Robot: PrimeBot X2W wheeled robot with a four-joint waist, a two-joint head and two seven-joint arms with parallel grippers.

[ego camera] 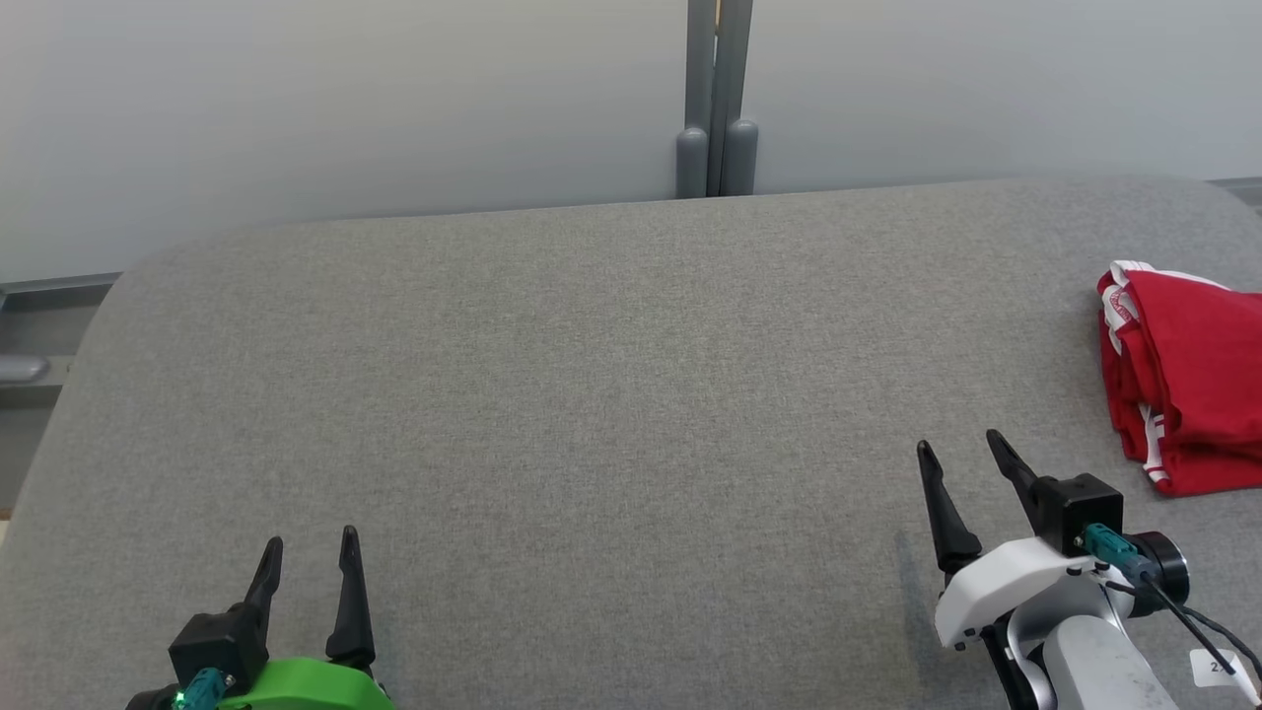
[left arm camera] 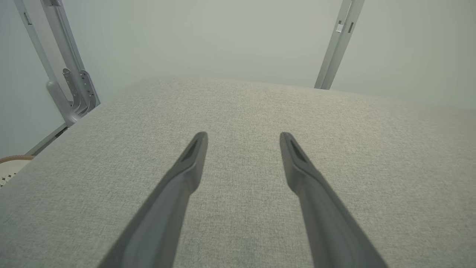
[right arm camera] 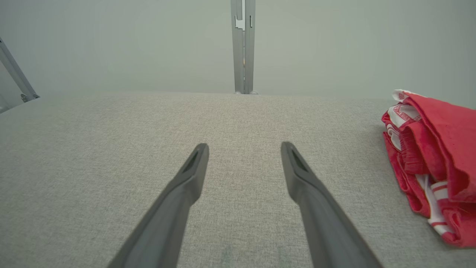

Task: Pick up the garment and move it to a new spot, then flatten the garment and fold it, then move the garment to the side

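- From the head: find garment [ego camera: 1188, 380] at the right edge of desk [ego camera: 592, 394], a red-and-white layered bundle partly cut by the frame.
- Note left gripper [ego camera: 311, 540] near left and right gripper [ego camera: 959, 444] near right, both with fingers apart and holding nothing. The right one is near the garment, not touching.
- Judging by a layered bundle lying off to the side: probably folded and set aside, with little left. Cannot rule out a start with everything still to do.
- Behind the far edge, spot a grey post [ego camera: 717, 99] against a pale wall, clear of any reach.
- From the left wrist: see left gripper [left arm camera: 242, 137] spread over bare desk cloth.
- From the right wrist: see right gripper [right arm camera: 244, 146] spread and empty, garment [right arm camera: 435, 156] to its right, apart from the fingers, edges rumpled and uneven.
- Find no obstacle between that gripper and the garment.
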